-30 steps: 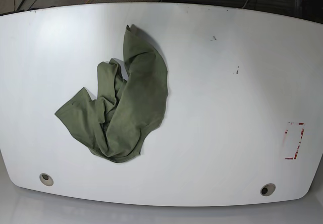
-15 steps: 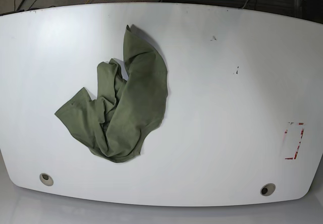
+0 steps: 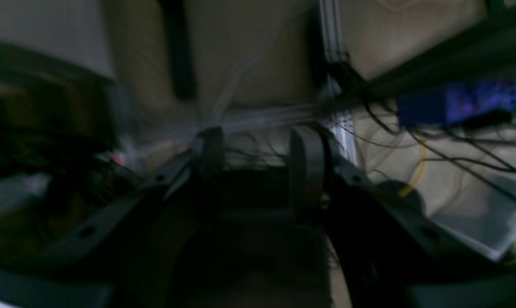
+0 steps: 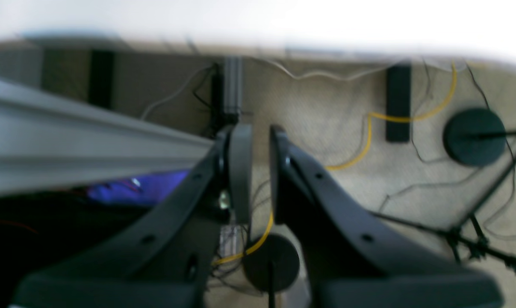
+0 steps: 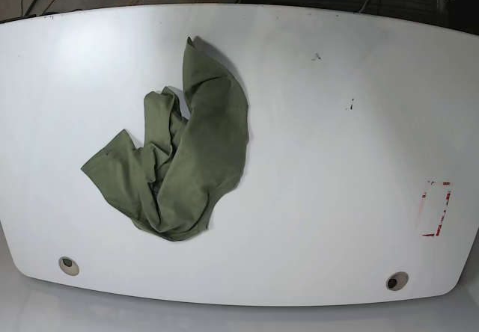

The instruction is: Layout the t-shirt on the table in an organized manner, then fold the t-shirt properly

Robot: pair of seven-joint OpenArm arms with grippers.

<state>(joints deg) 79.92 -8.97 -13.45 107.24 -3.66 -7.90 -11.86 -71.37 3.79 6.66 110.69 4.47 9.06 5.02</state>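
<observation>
On the white table (image 5: 329, 167), left of centre as the base camera sees it, the t-shirt (image 5: 183, 156) lies in a crumpled olive heap. One long fold runs up toward the far edge, and a flatter flap spreads out to the left. Folds overlap in the middle, so I cannot make out sleeves or collar. A red tape mark (image 5: 436, 208) sits well apart from it near the right edge, and two round grommet holes, one (image 5: 68, 265) at the near left and one (image 5: 396, 280) at the near right, lie along the front.

Neither arm shows over the tabletop. The left gripper (image 3: 258, 164) appears only in its own dim, blurred wrist view, its jaws standing part-way apart with nothing between them, pointed at cables and framing. The right gripper (image 4: 260, 171) has its jaws drawn almost together, only a narrow slit left, holding nothing, with floor, a yellow cable (image 4: 371, 124) and round black stand bases (image 4: 473, 136) behind it. No cloth appears near either pair of jaws.
</observation>
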